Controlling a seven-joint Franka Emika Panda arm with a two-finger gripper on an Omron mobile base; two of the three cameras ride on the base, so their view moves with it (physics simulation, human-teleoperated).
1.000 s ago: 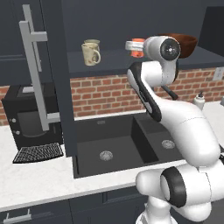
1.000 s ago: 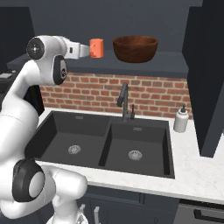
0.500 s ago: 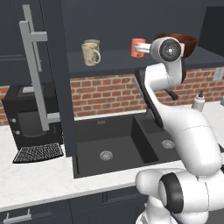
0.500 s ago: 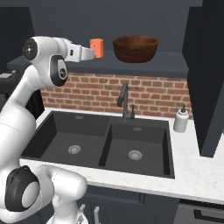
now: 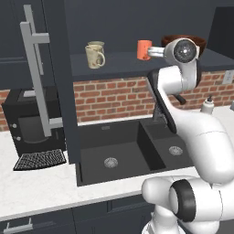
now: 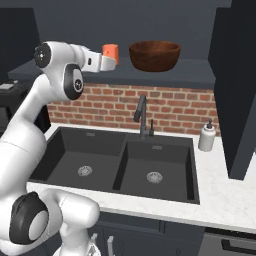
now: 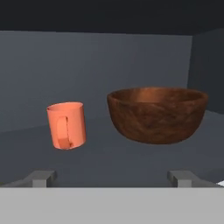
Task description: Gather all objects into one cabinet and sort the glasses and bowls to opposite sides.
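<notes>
the gripper [image 7: 112, 177], jaws spread wide and empty, faces the cabinet shelf [image 7: 131, 159] where the orange mug [image 7: 66, 125] stands just beside the brown bowl [image 7: 157, 113], likely still needing separation.

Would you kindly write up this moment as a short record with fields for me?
setting: kitchen, dark shelf above a double sink
orange mug: upright on the shelf, handle toward the hand camera
bowl: on the shelf, beside the orange mug, apart from it
cream mug: on the shelf's far left, grey-green mug just behind it
hand: open, empty, facing the orange mug and bowl
cabinet door: open
</notes>
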